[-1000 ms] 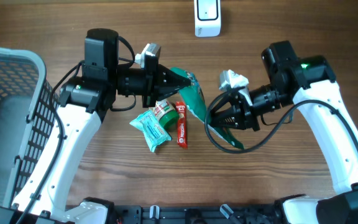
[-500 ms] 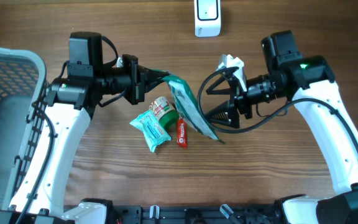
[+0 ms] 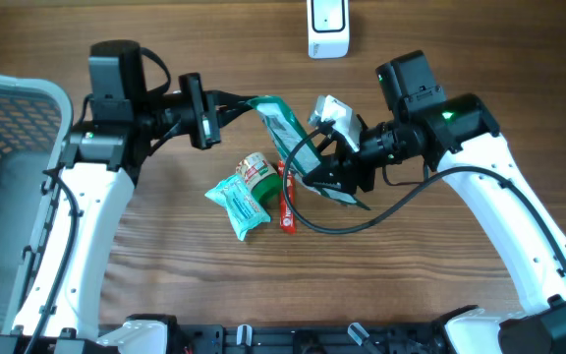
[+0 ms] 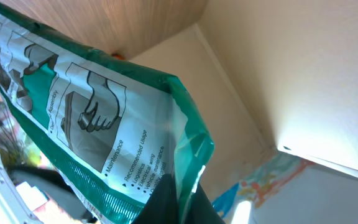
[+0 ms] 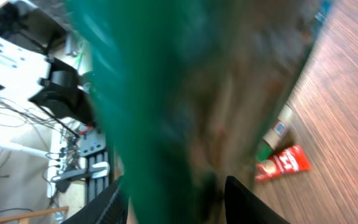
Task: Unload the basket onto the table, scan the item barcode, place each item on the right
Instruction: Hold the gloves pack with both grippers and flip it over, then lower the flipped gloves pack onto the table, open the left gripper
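Over the last second the left arm has drawn back toward 9 o'clock, and the green pouch (image 3: 288, 138) has gone with it. The left gripper (image 3: 247, 101) is clenched on the pouch's upper corner, so the bag hangs tilted above the middle of the worktop (image 3: 440, 265), with its printed side filling the left wrist view (image 4: 92, 124).

The right gripper (image 3: 327, 167) let the pouch's lower end go and stood spread wide beside it half a second ago. It has now swung back in from 3 o'clock onto the lower half. The right wrist view is a green blur between the fingers, so I cannot tell whether that gripper pinches the bag or only brackets it.

This looks like a regrasp to stretch and turn the pouch. The white scanner (image 3: 327, 28) at 12 o'clock is well apart from the bag, so presenting the barcode is probably not yet done.
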Robot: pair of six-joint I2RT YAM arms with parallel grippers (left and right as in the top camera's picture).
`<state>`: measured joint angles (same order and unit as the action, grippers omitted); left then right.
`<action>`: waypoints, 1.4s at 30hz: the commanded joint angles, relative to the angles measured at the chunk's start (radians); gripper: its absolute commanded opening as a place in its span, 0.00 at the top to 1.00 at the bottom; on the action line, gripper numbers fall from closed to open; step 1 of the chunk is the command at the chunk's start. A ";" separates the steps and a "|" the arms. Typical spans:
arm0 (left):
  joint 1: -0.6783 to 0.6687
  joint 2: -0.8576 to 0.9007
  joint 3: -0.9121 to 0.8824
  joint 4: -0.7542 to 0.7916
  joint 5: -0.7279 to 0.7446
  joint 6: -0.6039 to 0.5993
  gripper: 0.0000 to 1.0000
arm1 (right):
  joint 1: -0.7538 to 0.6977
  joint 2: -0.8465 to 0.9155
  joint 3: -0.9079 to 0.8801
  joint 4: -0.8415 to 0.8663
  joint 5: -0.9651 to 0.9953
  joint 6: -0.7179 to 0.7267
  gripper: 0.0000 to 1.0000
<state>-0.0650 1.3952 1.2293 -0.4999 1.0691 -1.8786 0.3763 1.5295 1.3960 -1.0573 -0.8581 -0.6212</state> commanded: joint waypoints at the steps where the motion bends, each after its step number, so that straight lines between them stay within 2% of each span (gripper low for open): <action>1: 0.018 -0.010 0.001 0.003 0.094 -0.016 0.96 | 0.002 0.021 0.002 0.040 0.065 0.081 0.48; 4: 0.015 -0.010 0.001 0.003 0.113 -0.006 0.96 | 0.002 0.025 0.003 0.087 0.055 0.114 0.49; 5: 0.015 -0.010 0.001 0.003 0.113 0.009 0.96 | 0.002 0.025 0.003 0.111 0.042 0.142 0.52; 7: 0.015 -0.010 0.001 0.003 0.113 0.021 0.96 | 0.002 0.025 0.003 0.141 0.037 0.187 0.69; 8: 0.015 -0.010 0.001 0.003 0.112 0.031 0.96 | 0.002 0.025 0.003 0.153 0.037 0.204 0.85; 9: 0.015 -0.010 0.001 0.003 0.112 0.043 0.96 | 0.002 0.025 0.003 0.170 0.033 0.238 0.95; 10: 0.015 -0.010 0.001 0.003 0.111 0.056 0.91 | 0.002 0.025 0.003 0.186 0.034 0.283 0.96; 11: 0.015 -0.010 0.001 0.003 0.101 0.077 0.75 | 0.002 0.024 0.003 0.201 0.033 0.348 0.96; 13: 0.015 -0.010 0.001 0.003 0.055 0.154 0.10 | 0.002 0.024 0.003 0.195 0.018 0.430 0.96; 14: 0.016 -0.010 0.001 0.002 0.034 0.195 0.00 | 0.002 0.024 0.003 0.185 0.010 0.473 0.96; 16: 0.018 -0.010 0.001 0.001 -0.006 0.298 0.00 | -0.001 0.024 0.003 0.169 0.011 0.575 0.96; 17: 0.018 -0.010 0.001 -0.013 -0.043 0.390 0.00 | -0.010 0.024 0.003 0.147 0.006 0.649 0.96; 20: 0.018 -0.010 0.001 -0.112 -0.149 0.606 0.00 | -0.039 0.024 0.003 0.046 -0.008 0.666 0.96; 21: 0.018 -0.010 0.001 -0.244 -0.277 0.726 0.00 | -0.051 0.020 0.003 -0.026 -0.019 0.593 0.96; 23: 0.015 -0.010 0.001 -0.393 -0.436 0.779 0.00 | -0.053 0.006 0.003 -0.093 -0.054 0.540 0.95; 25: -0.001 -0.010 0.001 -0.579 -0.690 0.827 0.00 | -0.054 -0.029 0.003 -0.146 -0.061 0.515 0.95; 28: -0.053 -0.010 0.001 -0.718 -0.887 0.852 0.00 | -0.054 -0.085 0.003 -0.161 -0.061 0.516 0.96; 31: -0.166 -0.010 0.001 -0.853 -1.096 0.845 0.00 | -0.054 -0.159 0.003 -0.178 -0.061 0.566 0.96; 34: -0.303 -0.010 0.001 -0.979 -1.276 0.734 0.00 | -0.054 -0.199 0.003 -0.218 -0.074 0.657 0.96; 37: -0.429 -0.010 0.001 -1.060 -1.363 0.657 0.00 | -0.054 -0.219 0.003 -0.261 -0.137 0.599 0.96; 42: -0.536 -0.010 0.001 -1.118 -1.479 0.670 0.00 | -0.054 -0.281 0.003 -0.257 -0.199 0.530 0.95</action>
<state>-0.5732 1.3945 1.2293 -1.5944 -0.2665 -1.1763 0.3237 1.3048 1.3960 -1.3228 -0.9890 -0.0463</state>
